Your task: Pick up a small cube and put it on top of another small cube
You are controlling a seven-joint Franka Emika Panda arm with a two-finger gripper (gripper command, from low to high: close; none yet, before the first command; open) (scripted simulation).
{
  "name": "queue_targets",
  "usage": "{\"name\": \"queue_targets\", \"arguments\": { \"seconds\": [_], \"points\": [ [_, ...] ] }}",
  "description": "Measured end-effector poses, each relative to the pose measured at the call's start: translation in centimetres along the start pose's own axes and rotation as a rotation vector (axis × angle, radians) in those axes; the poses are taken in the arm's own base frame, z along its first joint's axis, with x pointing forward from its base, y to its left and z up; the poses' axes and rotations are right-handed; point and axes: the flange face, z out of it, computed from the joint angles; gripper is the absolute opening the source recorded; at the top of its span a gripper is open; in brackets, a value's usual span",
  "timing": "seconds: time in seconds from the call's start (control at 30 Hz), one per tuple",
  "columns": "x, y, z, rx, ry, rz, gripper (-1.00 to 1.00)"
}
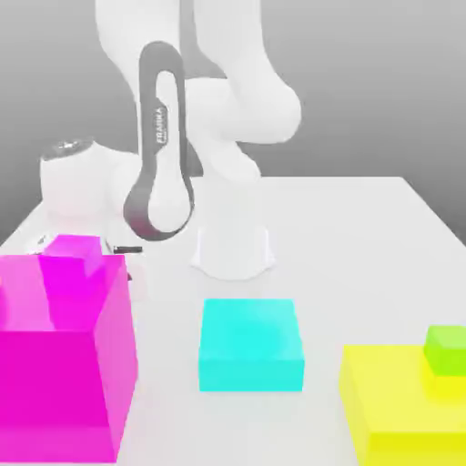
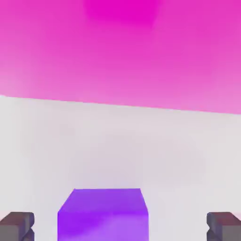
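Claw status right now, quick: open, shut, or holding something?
Claw: open, fingers spread wide and holding nothing; a purple cube sits between them, with a gap on each side.

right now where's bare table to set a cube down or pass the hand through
Bare table runs from the arm's white base toward the exterior view's right, behind the yellow block. A narrower lane lies between the cyan block and the yellow one. It is crowded around the magenta block, where the open gripper straddles a purple cube.

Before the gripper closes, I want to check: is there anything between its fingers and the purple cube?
Nothing visible. In the hand view the purple cube lies between the open gripper fingers, with only bare white table around it.
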Motion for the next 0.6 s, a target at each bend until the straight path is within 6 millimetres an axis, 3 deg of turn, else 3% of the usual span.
{"name": "queue_targets", "arguments": {
  "seconds": [0.2, 0.23, 0.43, 0.6],
  "points": [
    [-1.1, 0.4, 2.4, -0.006, -0.017, -0.005, 0.0],
    [-1.3, 0.5, 2.6, -0.007, -0.019, -0.006, -1.0],
    [-1.4, 0.5, 2.8, -0.007, -0.023, -0.006, -1.0],
    [-0.5, 0.2, 1.3, -0.002, -0.009, -0.002, -1.0]
  ]
}}
